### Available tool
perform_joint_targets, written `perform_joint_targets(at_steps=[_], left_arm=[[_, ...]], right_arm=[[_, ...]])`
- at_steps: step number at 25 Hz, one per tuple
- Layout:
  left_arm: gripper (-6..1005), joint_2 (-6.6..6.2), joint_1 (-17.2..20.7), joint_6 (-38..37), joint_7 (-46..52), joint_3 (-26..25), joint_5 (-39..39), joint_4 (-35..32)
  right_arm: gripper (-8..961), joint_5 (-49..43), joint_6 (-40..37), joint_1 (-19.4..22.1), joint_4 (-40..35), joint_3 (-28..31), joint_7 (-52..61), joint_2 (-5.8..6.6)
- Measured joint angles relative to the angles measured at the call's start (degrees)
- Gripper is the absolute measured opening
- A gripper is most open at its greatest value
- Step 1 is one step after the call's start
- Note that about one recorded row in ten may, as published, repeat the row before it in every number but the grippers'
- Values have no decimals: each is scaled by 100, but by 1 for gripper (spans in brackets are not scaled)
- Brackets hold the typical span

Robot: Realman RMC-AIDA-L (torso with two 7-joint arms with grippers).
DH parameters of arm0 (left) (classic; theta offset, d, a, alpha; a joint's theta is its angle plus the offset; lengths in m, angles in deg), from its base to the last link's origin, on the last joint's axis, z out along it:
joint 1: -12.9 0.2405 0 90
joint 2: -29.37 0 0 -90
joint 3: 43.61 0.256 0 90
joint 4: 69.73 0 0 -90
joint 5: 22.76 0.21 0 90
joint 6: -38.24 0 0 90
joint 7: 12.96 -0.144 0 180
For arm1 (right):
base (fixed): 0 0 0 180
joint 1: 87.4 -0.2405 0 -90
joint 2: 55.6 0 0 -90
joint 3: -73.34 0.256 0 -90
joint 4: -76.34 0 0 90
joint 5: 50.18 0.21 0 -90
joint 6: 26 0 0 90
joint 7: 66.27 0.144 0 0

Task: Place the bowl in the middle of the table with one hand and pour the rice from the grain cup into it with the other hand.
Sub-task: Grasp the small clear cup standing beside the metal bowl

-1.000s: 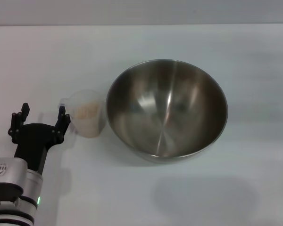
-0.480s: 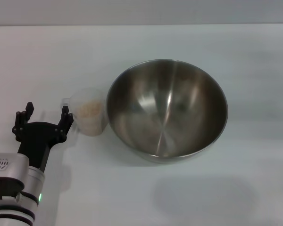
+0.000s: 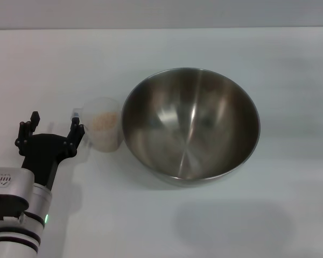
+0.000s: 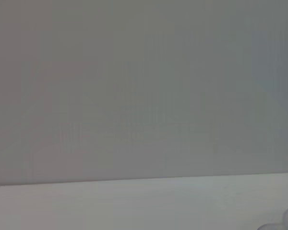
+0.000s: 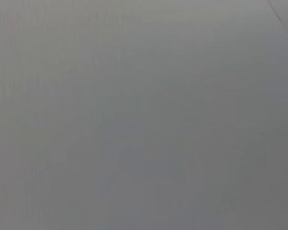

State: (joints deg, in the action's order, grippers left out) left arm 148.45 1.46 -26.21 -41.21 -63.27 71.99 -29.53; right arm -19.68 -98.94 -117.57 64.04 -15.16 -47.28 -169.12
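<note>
The steel bowl (image 3: 191, 124) sits on the white table (image 3: 247, 48) near its middle, upright and with nothing inside. Just left of it stands the clear grain cup (image 3: 101, 131), upright, with pale rice (image 3: 104, 120) in it. My left gripper (image 3: 54, 127) is open at the cup's left, one black finger (image 3: 77, 130) close to the cup's small handle, the other finger farther left. Nothing is between the fingers. The left wrist view shows a grey wall, the table edge (image 4: 134, 182) and a bit of the clear cup. My right gripper is out of view.
Bare white tabletop lies behind the bowl, to its right and in front of it. A soft shadow (image 3: 231, 223) falls on the table in front of the bowl. The right wrist view is plain grey.
My left gripper has crept forward and slightly right toward the cup's handle. The cup has shifted a little toward the bowl. The bowl has stayed put.
</note>
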Motion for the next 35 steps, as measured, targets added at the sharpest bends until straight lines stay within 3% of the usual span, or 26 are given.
perform_joint_targets(at_steps=[9,19,22,28,35], left_arm=[[841,2,-127,94,350,-5,-1,-181],[749,2,-247,230,361,59,30,-235],[527,1,-270,231,397,63,32,-233],[287,-10,-369,248,800,177,40,-313],[77,-12,-451,311,952,265,44,-336]], right_arm=[[490,0,0,2,0,0,0,-22],[488,0,0,-2,-16,-4,37,-31],[489,0,-1,-4,-17,-3,41,-30],[490,0,0,-7,-18,0,46,-30],[491,-1,-1,-6,-18,0,51,-30]])
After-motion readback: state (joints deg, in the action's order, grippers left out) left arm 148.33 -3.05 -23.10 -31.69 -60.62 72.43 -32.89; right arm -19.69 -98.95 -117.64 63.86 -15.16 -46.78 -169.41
